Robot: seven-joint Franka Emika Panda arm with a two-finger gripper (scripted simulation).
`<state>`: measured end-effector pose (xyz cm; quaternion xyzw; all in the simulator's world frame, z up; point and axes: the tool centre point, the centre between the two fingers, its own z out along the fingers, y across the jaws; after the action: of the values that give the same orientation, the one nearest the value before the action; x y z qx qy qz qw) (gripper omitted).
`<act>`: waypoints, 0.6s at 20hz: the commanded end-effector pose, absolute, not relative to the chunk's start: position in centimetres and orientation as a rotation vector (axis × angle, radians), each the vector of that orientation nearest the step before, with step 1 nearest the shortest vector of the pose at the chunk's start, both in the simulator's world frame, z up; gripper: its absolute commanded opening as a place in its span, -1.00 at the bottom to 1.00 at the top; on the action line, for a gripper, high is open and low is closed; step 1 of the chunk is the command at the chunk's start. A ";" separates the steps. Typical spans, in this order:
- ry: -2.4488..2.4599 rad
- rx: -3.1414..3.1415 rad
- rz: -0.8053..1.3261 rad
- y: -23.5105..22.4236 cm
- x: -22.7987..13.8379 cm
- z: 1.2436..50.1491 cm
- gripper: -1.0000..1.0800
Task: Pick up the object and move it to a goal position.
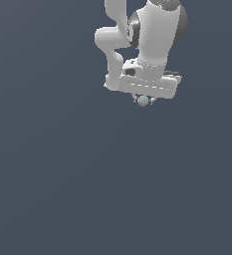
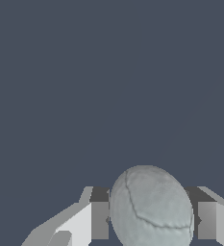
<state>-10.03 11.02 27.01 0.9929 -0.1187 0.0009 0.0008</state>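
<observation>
The white, smooth-shelled robot arm (image 1: 155,35) hangs in the upper part of the exterior view, toward that view's right; its wide white gripper (image 1: 144,100) points downward over a plain dark slate-blue ground (image 1: 62,174); no edge or seam is visible in that ground.

The small pale grey-blue matte ball (image 1: 144,101) sits directly under the gripper body, lodged between the short fingers; in the exterior view nearly the whole ball shows clear, just below the palm bar, with the fingers at its sides.

In the wrist view the ball (image 2: 151,207) fills the gap between the two grey finger pads (image 2: 99,220); one pad meets it on each side, with no visible space at either contact; faint dark crease lines cross its surface; the gripper (image 2: 153,220) is clenched on the ball, the pads held apart only by the ball's own width.

The ball rests on nothing else; the wrist view shows only the uniform slate-blue ground beyond it; whether the ball is lifted clear of that ground cannot be told from either view.
</observation>
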 end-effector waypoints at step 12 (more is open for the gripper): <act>-0.373 3.119 0.000 13.9 -10.4 32.9 -1.00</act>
<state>-10.36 13.81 32.65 0.9929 -0.1186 0.0004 0.0001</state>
